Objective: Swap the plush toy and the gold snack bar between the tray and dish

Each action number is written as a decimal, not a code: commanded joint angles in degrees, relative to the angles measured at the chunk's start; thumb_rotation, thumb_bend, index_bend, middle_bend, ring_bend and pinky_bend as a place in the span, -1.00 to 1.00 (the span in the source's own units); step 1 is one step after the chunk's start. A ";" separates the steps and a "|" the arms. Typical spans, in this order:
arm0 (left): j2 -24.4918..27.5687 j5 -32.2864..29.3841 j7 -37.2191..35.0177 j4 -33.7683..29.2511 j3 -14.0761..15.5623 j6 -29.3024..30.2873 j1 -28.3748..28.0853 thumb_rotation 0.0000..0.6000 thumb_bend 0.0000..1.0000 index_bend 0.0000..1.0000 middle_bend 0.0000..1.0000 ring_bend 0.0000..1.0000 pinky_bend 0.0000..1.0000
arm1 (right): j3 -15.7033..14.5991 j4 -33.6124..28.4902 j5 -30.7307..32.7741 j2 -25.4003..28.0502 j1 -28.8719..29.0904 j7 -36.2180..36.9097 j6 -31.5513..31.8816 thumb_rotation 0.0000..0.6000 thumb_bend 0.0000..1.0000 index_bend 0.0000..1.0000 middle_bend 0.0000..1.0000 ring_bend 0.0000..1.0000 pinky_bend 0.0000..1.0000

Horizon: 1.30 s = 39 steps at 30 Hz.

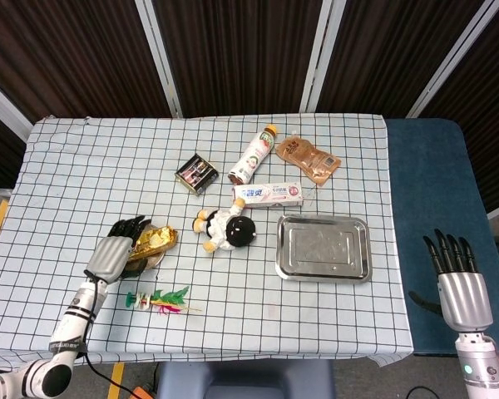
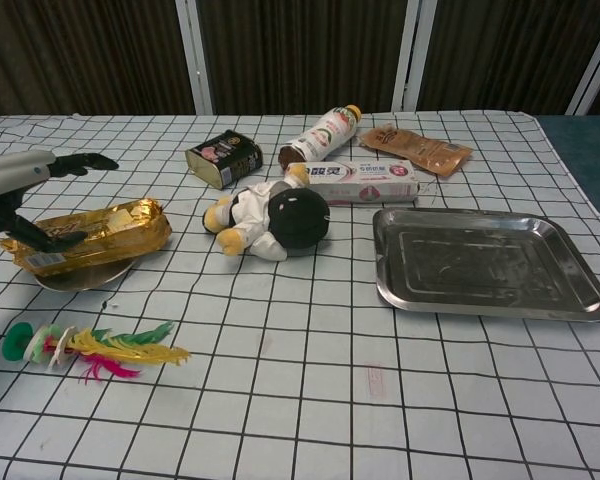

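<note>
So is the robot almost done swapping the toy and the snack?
Not yet. The black-and-white plush toy lies on the tablecloth, out of the bare silver metal tray. The left robot hand is over the gold snack bar, which sits on the small round dish. Both placements remain.
</note>
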 commanded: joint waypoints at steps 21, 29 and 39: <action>-7.22 -11.77 7.77 7.89 1.36 -1.67 -7.11 1.00 -0.18 -1.00 -1.00 -1.00 -0.98 | 1.91 0.73 -3.34 0.36 -1.55 2.29 -1.23 1.00 -0.82 -1.00 -1.00 -1.00 -1.00; -9.78 -11.93 7.72 11.78 2.45 0.11 -6.81 1.00 -0.17 -0.99 -0.83 -0.86 -0.83 | 2.42 0.79 -3.92 0.25 -1.99 2.57 -1.50 1.00 -0.82 -1.00 -1.00 -1.00 -1.00; -15.58 -0.86 1.35 20.78 3.32 8.34 -5.15 1.00 0.01 -0.33 -0.09 -0.12 0.01 | 2.90 0.48 -3.94 0.45 -2.21 2.59 -2.68 1.00 -0.82 -1.00 -1.00 -1.00 -1.00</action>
